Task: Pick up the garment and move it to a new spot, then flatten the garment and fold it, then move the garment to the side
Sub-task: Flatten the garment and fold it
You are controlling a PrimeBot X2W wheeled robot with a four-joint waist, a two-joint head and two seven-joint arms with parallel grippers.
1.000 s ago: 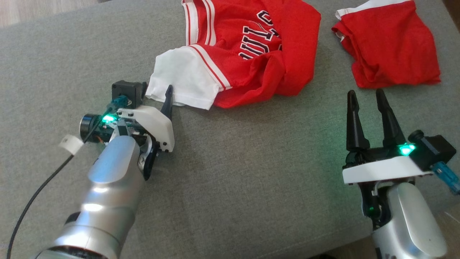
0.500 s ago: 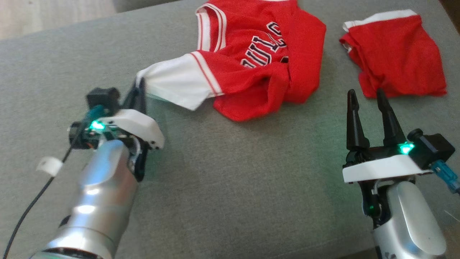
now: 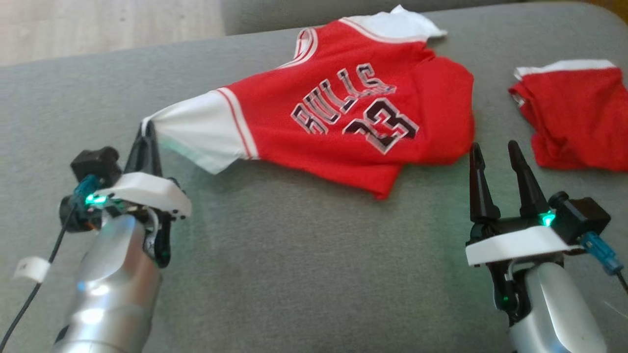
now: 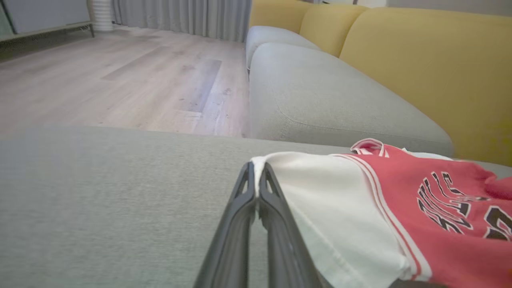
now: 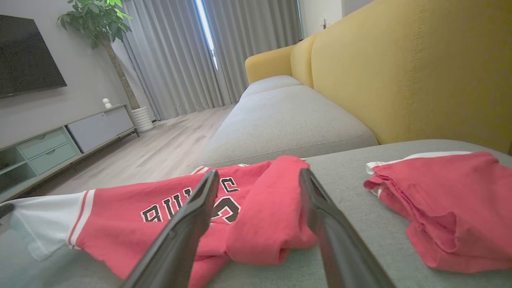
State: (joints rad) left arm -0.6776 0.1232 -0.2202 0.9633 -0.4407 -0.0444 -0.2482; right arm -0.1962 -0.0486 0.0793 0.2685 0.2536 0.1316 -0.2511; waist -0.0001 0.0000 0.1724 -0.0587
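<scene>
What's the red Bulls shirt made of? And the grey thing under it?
The Bulls jersey looks like thin, smooth sports fabric, maybe polyester: it wrinkles and its white sleeve pulls into a soft point where the left hand pinches it. The grey cushion looks like matte woven upholstery cloth with a fine grain, probably padded, judging by its rounded edges.

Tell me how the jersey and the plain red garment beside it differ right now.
The jersey bears dark lettering and white sleeves; the plain red garment shows only a white band along one edge. The jersey lies stretched out, one sleeve pinched in the left gripper; the plain red garment lies folded, untouched. Both are red and rest on the grey cushion.
</scene>
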